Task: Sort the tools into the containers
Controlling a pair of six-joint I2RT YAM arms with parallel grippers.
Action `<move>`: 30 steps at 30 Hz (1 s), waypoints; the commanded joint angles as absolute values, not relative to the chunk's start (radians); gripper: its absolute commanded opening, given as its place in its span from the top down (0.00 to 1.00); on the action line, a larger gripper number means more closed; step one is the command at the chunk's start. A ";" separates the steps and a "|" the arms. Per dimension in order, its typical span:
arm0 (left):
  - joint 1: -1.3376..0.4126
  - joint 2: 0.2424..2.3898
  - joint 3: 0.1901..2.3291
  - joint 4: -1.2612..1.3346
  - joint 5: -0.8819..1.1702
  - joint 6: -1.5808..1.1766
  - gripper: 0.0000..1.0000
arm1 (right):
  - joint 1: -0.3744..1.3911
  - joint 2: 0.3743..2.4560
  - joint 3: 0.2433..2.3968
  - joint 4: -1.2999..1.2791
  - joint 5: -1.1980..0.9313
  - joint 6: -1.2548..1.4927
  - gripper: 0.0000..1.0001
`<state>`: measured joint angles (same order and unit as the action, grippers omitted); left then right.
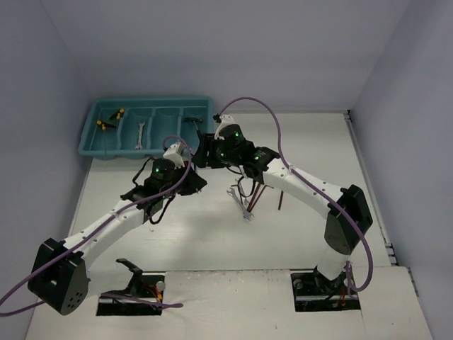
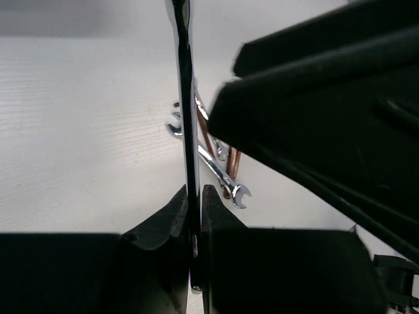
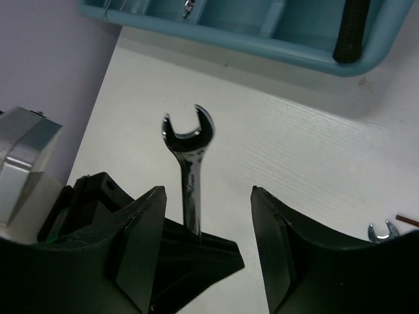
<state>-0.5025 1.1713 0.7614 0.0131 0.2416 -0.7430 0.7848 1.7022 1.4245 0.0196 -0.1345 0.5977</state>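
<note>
The upright wrench (image 3: pixel 188 176) is being pinched by the left gripper (image 2: pixel 194 196), the right gripper (image 3: pixel 206 193) spread apart around it, the tray (image 1: pixel 113 151) lying beyond-left.

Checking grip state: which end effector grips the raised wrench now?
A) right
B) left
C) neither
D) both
B: in its wrist view the left end effector is clamped on the wrench shaft, while the right end effector stands open around it, not touching.
</note>
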 commanded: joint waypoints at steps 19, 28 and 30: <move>0.124 1.761 1.662 -0.556 0.174 -0.108 1.00 | 0.536 1.430 1.174 -0.136 -0.119 0.260 0.39; 0.127 2.186 2.203 -0.698 0.083 -0.025 0.95 | 0.552 1.440 1.172 -0.203 -0.105 0.168 0.39; 0.127 2.216 2.226 -0.698 0.073 -0.037 0.82 | 0.558 1.447 1.173 -0.205 -0.105 0.164 0.39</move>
